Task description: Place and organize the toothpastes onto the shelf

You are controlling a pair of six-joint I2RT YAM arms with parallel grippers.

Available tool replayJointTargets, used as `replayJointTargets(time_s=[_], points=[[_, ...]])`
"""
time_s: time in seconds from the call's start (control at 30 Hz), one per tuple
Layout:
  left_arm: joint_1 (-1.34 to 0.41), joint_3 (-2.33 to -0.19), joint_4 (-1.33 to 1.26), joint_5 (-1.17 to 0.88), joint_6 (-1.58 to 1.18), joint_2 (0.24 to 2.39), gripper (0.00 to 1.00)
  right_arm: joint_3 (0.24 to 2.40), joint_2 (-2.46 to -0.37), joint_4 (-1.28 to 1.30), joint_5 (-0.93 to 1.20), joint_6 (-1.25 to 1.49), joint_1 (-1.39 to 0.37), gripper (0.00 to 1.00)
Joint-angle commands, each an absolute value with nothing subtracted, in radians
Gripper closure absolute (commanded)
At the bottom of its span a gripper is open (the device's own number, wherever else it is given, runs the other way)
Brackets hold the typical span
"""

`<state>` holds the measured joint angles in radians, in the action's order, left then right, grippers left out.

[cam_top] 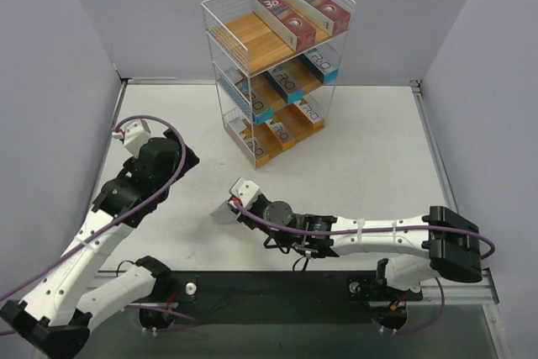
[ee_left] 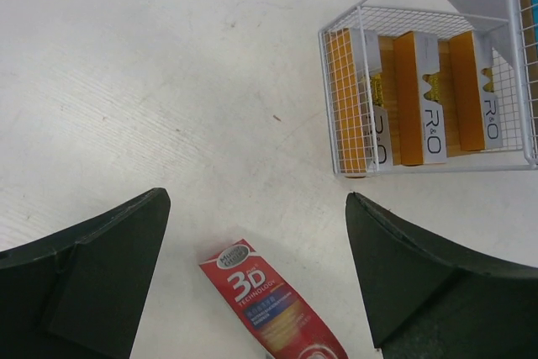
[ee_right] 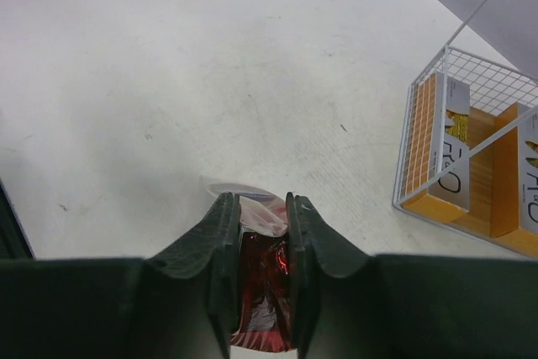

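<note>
The shelf (cam_top: 248, 35) stands at the back centre of the table. Two red toothpastes (cam_top: 286, 18) lie on its top board, teal ones (cam_top: 287, 87) on the middle board and orange ones (cam_top: 284, 132) on the bottom board. My right gripper (ee_right: 258, 201) is shut on a red toothpaste carton (ee_right: 265, 266), over the table at mid-front (cam_top: 225, 211). My left gripper (ee_left: 255, 199) hangs wide open over the left of the table (cam_top: 172, 160) and holds nothing. A red "3D" carton (ee_left: 269, 300) shows below its fingers, apart from them.
The shelf's bottom tier, with orange cartons (ee_left: 420, 98) behind white wire (ee_left: 336, 107), shows in both wrist views (ee_right: 403, 157). Grey walls close the table at the left, back and right. A black rail (cam_top: 277, 292) with the arm bases runs along the near edge.
</note>
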<state>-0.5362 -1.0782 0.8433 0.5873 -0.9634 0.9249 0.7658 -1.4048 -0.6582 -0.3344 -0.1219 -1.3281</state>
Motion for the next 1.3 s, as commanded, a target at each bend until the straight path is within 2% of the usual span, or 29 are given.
replayJointTargets(time_s=[0.0,0.37,0.7,0.93,1.27], points=[[-0.538,-0.994,0.629,0.615,-0.816,0.845,0.03,0.773,-1.312,-0.644,-0.348,-0.120,-1.321,1.00],[-0.534,-0.819,0.373,0.589,-0.592,0.721,0.03,0.857,-1.054,-0.350,-0.305,-0.121,-1.307,1.00],[-0.529,-0.647,0.161,0.482,-0.364,0.647,0.03,1.113,-0.855,-0.100,-0.321,-0.265,-1.204,1.00],[-0.529,-0.555,0.092,0.459,-0.273,0.644,0.03,1.327,-0.865,-0.081,-0.288,-0.396,-1.114,0.99],[-0.529,-0.456,-0.015,0.413,-0.199,0.695,0.03,1.554,-1.024,-0.219,-0.258,-0.595,-1.074,0.98]])
